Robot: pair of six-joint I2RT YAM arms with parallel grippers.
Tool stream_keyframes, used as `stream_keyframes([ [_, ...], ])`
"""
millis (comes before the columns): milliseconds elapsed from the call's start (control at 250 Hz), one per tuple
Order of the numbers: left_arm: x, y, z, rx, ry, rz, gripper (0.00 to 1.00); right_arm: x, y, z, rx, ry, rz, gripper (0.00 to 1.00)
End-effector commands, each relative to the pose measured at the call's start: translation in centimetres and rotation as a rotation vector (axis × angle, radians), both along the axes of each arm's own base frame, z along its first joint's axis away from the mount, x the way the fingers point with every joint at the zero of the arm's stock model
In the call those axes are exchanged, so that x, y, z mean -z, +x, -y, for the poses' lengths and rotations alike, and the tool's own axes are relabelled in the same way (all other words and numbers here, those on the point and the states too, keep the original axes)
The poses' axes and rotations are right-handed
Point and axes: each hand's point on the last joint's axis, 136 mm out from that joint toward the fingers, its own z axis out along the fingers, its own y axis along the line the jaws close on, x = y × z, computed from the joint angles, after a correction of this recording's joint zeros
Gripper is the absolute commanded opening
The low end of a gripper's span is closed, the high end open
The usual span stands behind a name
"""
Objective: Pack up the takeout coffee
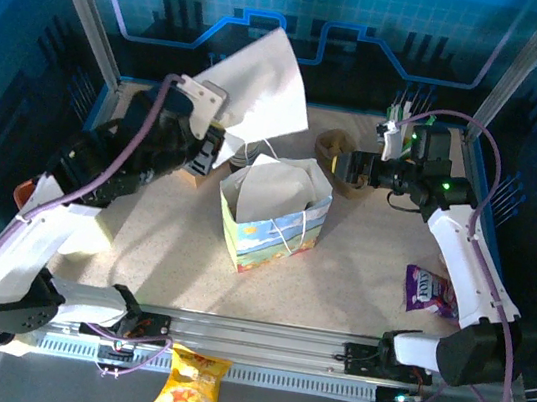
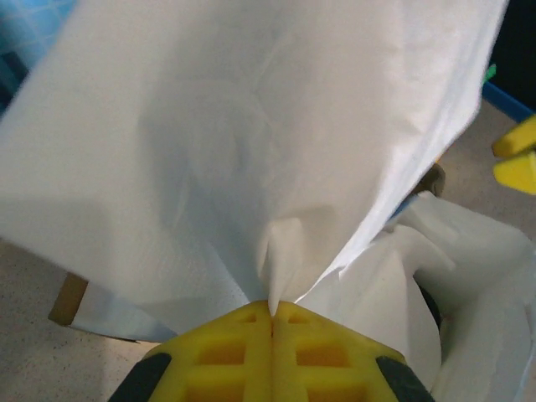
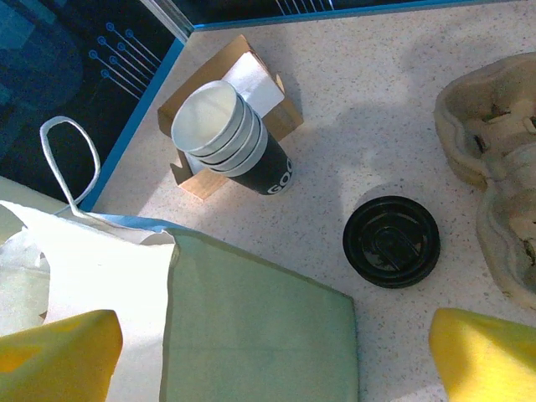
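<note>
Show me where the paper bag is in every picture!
Top external: the paper bag stands mid-table, between the two arms.
Left wrist: the white folds at lower right may be its rim, but I can't be sure.
Right wrist: it is at lower left, with its white loop handle above.
Shared landmark: the white sheet, pinched by the left gripper, rises just left of the bag.
</note>
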Motion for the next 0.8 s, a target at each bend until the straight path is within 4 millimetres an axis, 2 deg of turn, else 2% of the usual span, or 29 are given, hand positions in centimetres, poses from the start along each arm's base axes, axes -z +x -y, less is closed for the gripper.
stream_keyframes([
  [0,2.2,-0.1,0.0,-0.049,0.107,-0.017,0.00,-2.0,-0.9,-0.2,-0.012,-0.011,0.051,0.95],
  [144,4.3,-0.6,1.3,-0.022,0.148,-0.046,0.00,-2.1,-1.2,0.1,-0.007,-0.018,0.054,0.96],
  [296,7.3,-0.8,2.6,0.002,0.184,-0.099,0.00,-1.9,-1.4,0.7,0.008,-0.026,0.053,0.96],
  [571,10.9,-0.8,5.3,0.055,0.243,-0.160,0.00,-1.9,-1.4,1.2,0.020,-0.025,0.057,0.96],
  [687,12.4,-1.4,5.6,0.073,0.246,-0.202,0.08,-1.6,-1.5,1.4,0.027,-0.031,0.055,0.96],
  [795,12.4,-1.9,5.9,0.098,0.209,-0.212,0.16,-1.5,-1.4,1.3,0.026,-0.028,0.051,0.96],
])
